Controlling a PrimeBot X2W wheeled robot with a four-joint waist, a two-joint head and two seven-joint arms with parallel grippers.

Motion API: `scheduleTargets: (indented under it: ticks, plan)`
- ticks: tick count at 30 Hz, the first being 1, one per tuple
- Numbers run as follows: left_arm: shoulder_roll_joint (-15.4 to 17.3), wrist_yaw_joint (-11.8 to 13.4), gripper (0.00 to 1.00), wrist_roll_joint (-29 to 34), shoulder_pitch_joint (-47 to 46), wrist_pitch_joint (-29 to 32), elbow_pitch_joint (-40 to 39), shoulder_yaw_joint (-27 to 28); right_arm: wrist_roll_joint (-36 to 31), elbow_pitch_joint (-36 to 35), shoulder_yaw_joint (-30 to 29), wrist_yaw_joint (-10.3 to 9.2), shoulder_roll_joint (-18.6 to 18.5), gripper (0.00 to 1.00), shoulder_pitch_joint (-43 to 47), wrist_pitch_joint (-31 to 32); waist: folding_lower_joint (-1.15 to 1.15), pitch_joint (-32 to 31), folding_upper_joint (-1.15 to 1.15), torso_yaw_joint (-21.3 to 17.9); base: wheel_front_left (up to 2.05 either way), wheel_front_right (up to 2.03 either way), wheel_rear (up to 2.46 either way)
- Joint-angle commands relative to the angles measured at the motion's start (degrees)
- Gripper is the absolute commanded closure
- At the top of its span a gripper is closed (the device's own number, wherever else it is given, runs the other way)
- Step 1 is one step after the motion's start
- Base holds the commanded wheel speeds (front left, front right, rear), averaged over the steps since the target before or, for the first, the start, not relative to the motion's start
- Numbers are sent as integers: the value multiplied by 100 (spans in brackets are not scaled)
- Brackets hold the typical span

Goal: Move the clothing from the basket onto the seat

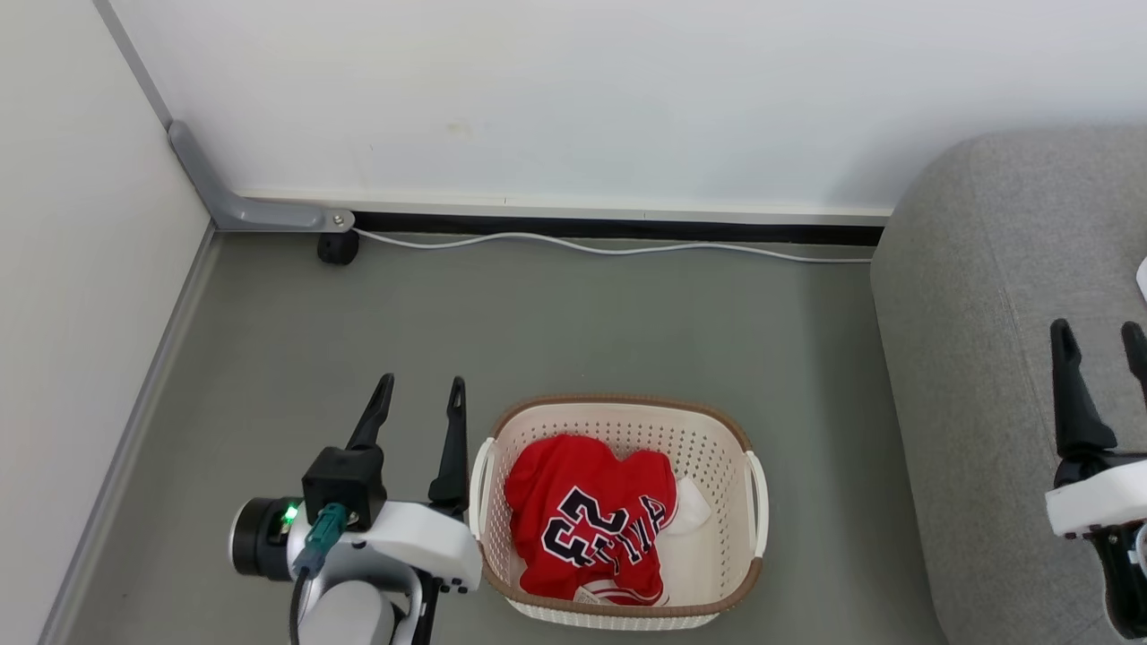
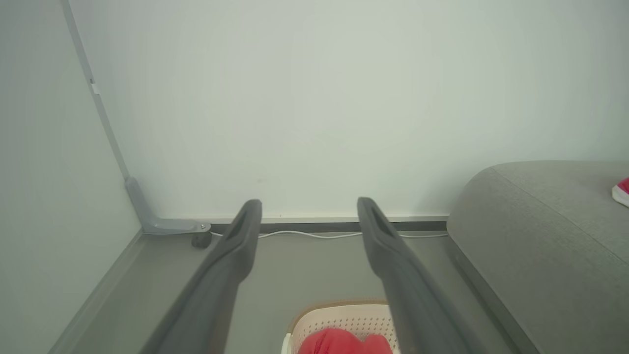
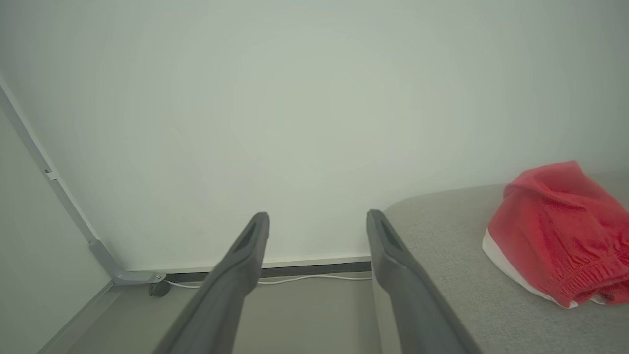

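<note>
Head view: the basket (image 1: 618,400) stands on the grey floor (image 1: 358,340), just beside the seat (image 1: 986,313). The red jersey (image 1: 582,515) lies crumpled inside it, its navy "23" facing up. A pale scrap shows beside it on the basket bottom, and I cannot tell what it is. The left gripper (image 1: 421,385) hangs just left of the basket, level with its handle, fingers spread wide and holding nothing. The right gripper (image 1: 1098,331) is over the seat, its fingers also apart and empty.

Left wrist view: the left gripper (image 2: 309,204) points toward the wall (image 2: 314,98), jaws wide with only floor and a white cable (image 2: 319,235) between them. The basket's far rim (image 2: 344,306) and a hump of red cloth (image 2: 339,341) sit at the bottom edge, below the fingers. A sliver of red with a white edge (image 2: 623,189) rests on the seat at the far right.

Right wrist view: the right gripper (image 3: 318,216) is open and grips nothing. To its right the plain red garment (image 3: 555,226) with white trim lies bunched on the seat (image 3: 442,255), clear of the fingers.

By my reading the task is about half done: one garment is on the seat and the jersey is left in the basket. The left gripper is the nearer one to reach in for it
</note>
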Motion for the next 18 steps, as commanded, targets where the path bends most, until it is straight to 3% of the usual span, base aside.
scheduleTargets:
  ticks: [1, 11, 18]
  plan:
    - [53, -53, 0, 78, -9, -35, -195, 271, -68, -203, 131, 19, -101, 0, 63, -34, 0, -85, 0, 4, 0, 0, 0]
    - [13, -223, 0, 458, 861, -35, -684, 1213, -315, -501, 477, 19, 78, 0, 451, -34, 0, -301, 0, -91, 0, 0, 0]
    - [1, -243, 0, 518, 1117, -35, -909, 1272, -453, -561, 701, 19, 83, 0, 586, -34, 0, -304, 0, -115, 0, 0, 0]
